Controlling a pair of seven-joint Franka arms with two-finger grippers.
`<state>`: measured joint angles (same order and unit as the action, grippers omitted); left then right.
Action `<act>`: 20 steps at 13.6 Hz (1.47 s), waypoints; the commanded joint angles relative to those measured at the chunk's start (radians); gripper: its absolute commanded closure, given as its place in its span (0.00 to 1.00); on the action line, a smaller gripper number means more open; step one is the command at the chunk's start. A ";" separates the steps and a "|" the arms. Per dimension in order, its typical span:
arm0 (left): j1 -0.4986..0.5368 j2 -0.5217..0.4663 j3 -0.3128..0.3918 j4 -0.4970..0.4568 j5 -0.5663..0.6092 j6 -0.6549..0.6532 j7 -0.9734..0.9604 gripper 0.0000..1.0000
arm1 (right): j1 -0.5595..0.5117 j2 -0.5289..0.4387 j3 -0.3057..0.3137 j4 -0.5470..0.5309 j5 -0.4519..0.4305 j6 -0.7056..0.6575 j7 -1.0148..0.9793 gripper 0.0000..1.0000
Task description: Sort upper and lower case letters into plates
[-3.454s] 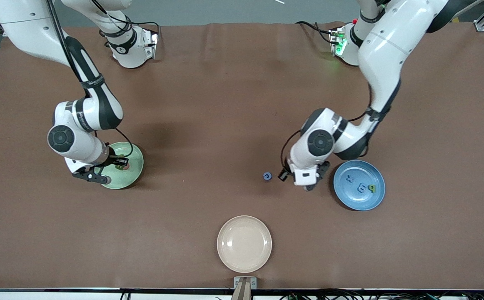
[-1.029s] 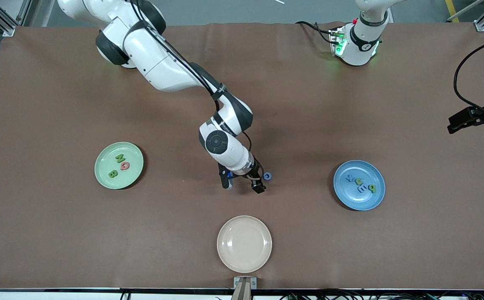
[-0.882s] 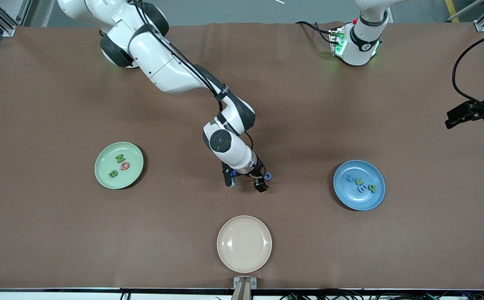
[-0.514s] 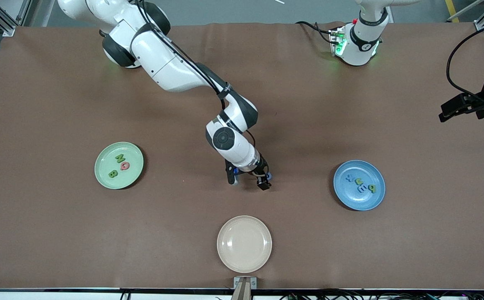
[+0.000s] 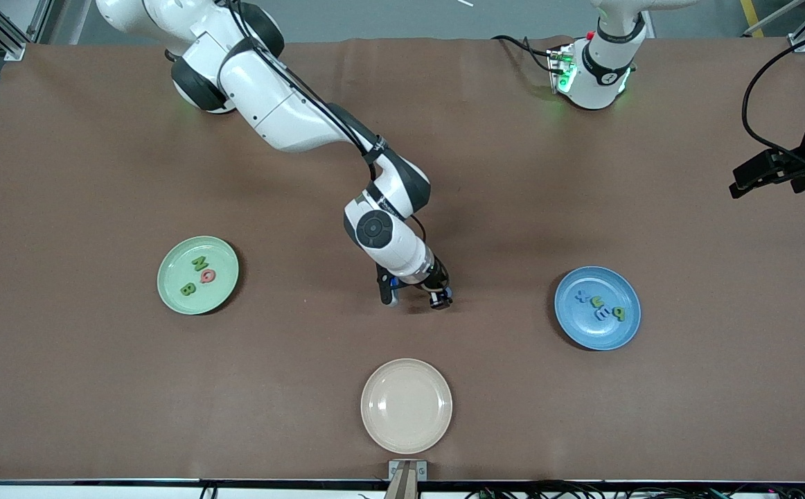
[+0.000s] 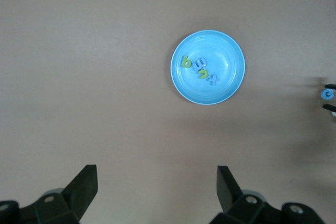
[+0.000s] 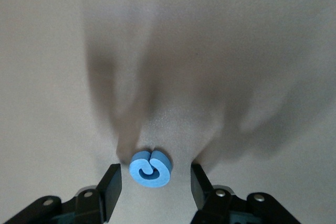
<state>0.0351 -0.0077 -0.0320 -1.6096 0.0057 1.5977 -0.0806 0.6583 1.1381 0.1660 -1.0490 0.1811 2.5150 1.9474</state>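
Right gripper [image 7: 152,187] straddles blue letter [image 7: 151,168].

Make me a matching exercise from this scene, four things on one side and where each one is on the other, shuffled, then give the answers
Things:
1. blue letter
2. pink-red letter
3. cream plate
4. left gripper

Places:
A. on the green plate
B. up in the air over the left arm's end of the table
C. on the bare table between the jaws of the right gripper
D. nearest the front camera, with nothing on it

Pairs: 1-C, 2-A, 3-D, 4-B
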 commanded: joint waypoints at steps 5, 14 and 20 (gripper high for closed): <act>0.034 -0.046 -0.074 -0.026 -0.006 -0.001 -0.083 0.00 | 0.012 0.042 -0.006 0.027 0.018 0.004 0.031 0.63; 0.032 -0.043 -0.082 -0.030 -0.003 0.011 -0.094 0.00 | -0.173 -0.148 -0.005 0.017 0.023 -0.469 -0.342 1.00; 0.032 -0.041 -0.082 -0.026 -0.003 0.016 -0.093 0.00 | -0.377 -0.550 -0.019 -0.496 -0.049 -0.605 -0.864 1.00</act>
<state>0.0565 -0.0288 -0.1037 -1.6237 0.0057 1.6042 -0.1652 0.3400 0.7996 0.1408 -1.2199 0.1661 1.8405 1.2210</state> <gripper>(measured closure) 0.000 0.626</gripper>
